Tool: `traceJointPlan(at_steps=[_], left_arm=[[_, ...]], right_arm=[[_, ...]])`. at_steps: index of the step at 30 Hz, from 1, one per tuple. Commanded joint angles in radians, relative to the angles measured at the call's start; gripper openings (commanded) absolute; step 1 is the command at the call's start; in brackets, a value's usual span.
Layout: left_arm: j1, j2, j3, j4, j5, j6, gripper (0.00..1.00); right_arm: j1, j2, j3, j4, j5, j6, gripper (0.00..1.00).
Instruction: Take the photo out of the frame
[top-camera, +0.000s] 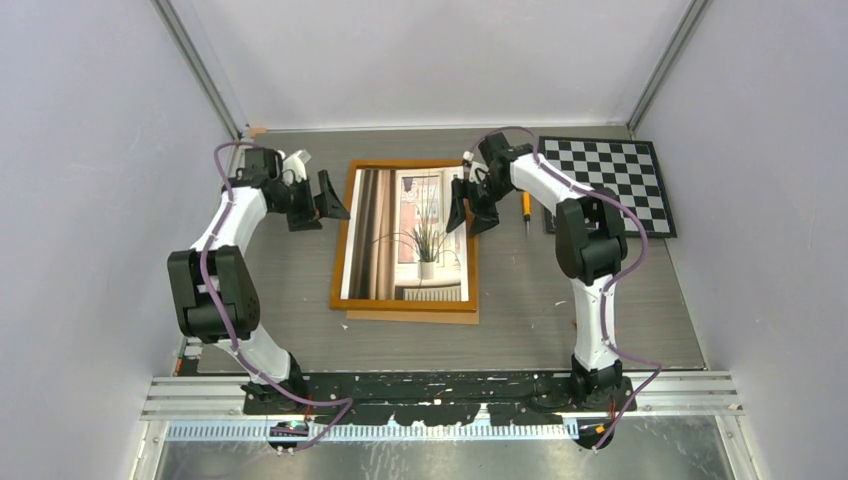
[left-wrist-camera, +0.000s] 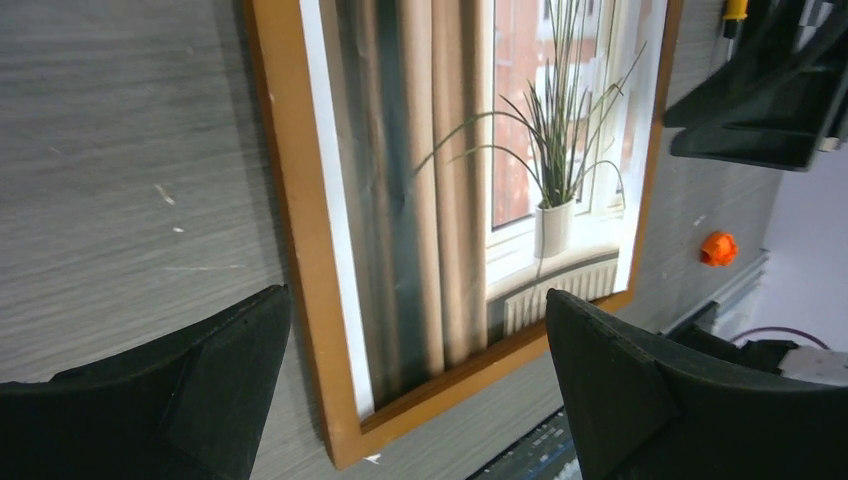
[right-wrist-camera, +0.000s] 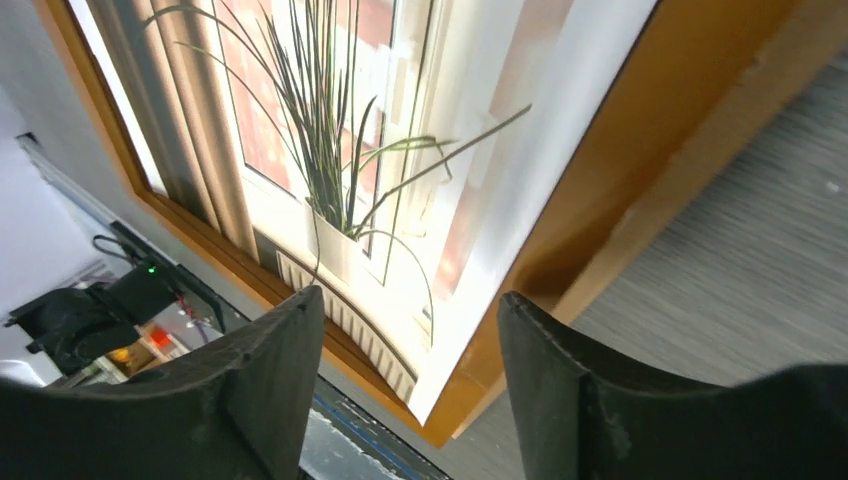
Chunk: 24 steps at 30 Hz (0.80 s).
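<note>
Black fingers (left-wrist-camera: 200, 380) up close, spread wide, nothing between them: left gripper (left-wrist-camera: 415, 310) poised at the left border of the frame (left-wrist-camera: 300, 250), toward its far end. Same picture at the frame's right border: right gripper (right-wrist-camera: 410, 300), jaws apart, gripping nothing. Lying face up inside the frame, the photo (top-camera: 405, 235), spiky plant and brownish curtains showing. Peeking out beneath the frame's near edge, a tan board (top-camera: 410, 316). Right of the frame, a small orange-handled tool (top-camera: 527, 208) on the grey table (top-camera: 560, 300), then a checkerboard (top-camera: 620, 180) farther right.

No readable text, labels, brands or numbers appear on anything here.
</note>
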Motion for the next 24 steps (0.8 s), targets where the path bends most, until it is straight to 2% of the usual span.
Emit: traceJointPlan(at_steps=[1, 7, 9, 11, 14, 16, 21, 23, 24], left_arm=[[0.017, -0.038, 0.09, -0.059, -0.087, 0.099, 1.0], [0.034, -0.057, 0.16, -0.07, -0.17, 0.149, 1.0], [0.039, -0.054, 0.203, -0.094, -0.186, 0.178, 1.0], [0.041, -0.044, 0.262, -0.134, -0.2, 0.233, 1.0], [0.044, -0.007, 0.386, -0.216, -0.232, 0.288, 1.0], [0.043, 0.041, 0.506, -0.294, -0.265, 0.302, 1.0], [0.043, 0.301, 1.013, -0.673, -0.251, 0.356, 1.0], [0.043, 0.351, 1.123, -0.744, -0.253, 0.393, 1.0], [0.043, 0.349, 1.125, -0.742, -0.262, 0.408, 1.0]], right_arm=[[0.002, -0.138, 0.064, -0.126, 0.153, -0.058, 0.71], [-0.039, -0.216, 0.059, -0.185, 0.17, -0.123, 0.78], [-0.073, -0.243, 0.067, -0.191, 0.142, -0.137, 0.86], [-0.116, -0.264, 0.078, -0.194, 0.1, -0.157, 0.98], [-0.188, -0.299, 0.099, -0.184, 0.044, -0.193, 1.0], [-0.234, -0.324, 0.104, -0.163, 0.023, -0.208, 1.0], [-0.373, -0.376, 0.098, -0.099, 0.001, -0.214, 1.0], [-0.423, -0.385, 0.065, -0.072, -0.019, -0.203, 1.0], [-0.447, -0.387, 0.041, -0.057, -0.033, -0.198, 1.0]])
